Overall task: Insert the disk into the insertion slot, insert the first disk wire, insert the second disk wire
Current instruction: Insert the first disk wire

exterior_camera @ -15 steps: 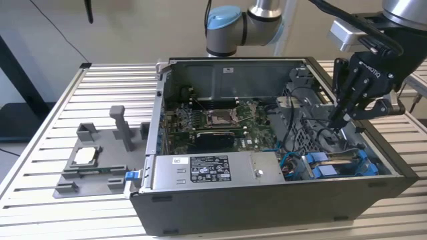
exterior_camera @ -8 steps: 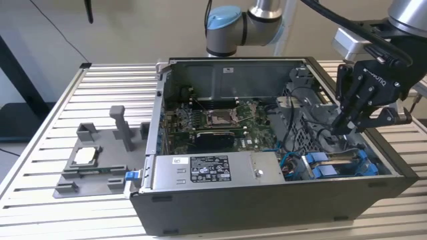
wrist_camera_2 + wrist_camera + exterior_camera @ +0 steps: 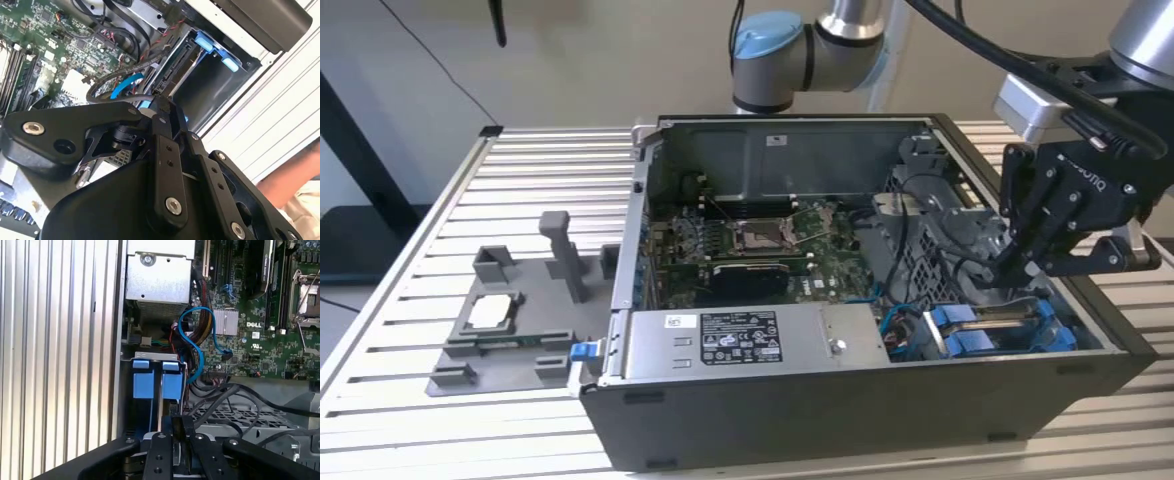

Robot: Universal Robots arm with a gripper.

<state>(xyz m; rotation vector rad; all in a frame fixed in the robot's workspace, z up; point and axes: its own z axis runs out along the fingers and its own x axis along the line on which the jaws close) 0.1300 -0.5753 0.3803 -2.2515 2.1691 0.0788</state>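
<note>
An open computer case [image 3: 854,420] is seen lying on a slatted metal table [image 3: 547,170]. In the exterior view, a grey holding fixture [image 3: 507,330] is placed at nine o'clock of the case. The motherboard [image 3: 761,255] is exposed at the case's centre, and a labelled power-supply box [image 3: 734,340] is set at six o'clock of it.

The disk [image 3: 998,322], clipped in its bright blue carrier, is found at about four o'clock of the case in the exterior view. It is seated inside the insertion slot [image 3: 215,100], the grey metal drive cage, so the first step is judged done.

The gripper [image 3: 1021,262] is held directly over that cage, at twelve o'clock of the disk. In the second wrist view its tips [image 3: 159,106] are seen just beside the disk's connector edge [image 3: 175,65]. The fingers are drawn tightly together. A black disk wire [image 3: 120,96] is seen running up to them, and its end appears to be pinched between them, though the plug itself is hidden. A person's forearm [image 3: 295,175] is glimpsed beyond the case wall.

The step in hand is judged to be the insertion of a disk wire. Whether it is the first or the second cannot be told. For this, the plug would need to be lined up squarely with its socket on the disk's edge and pressed straight in, with the neighbouring cables kept clear.
</note>
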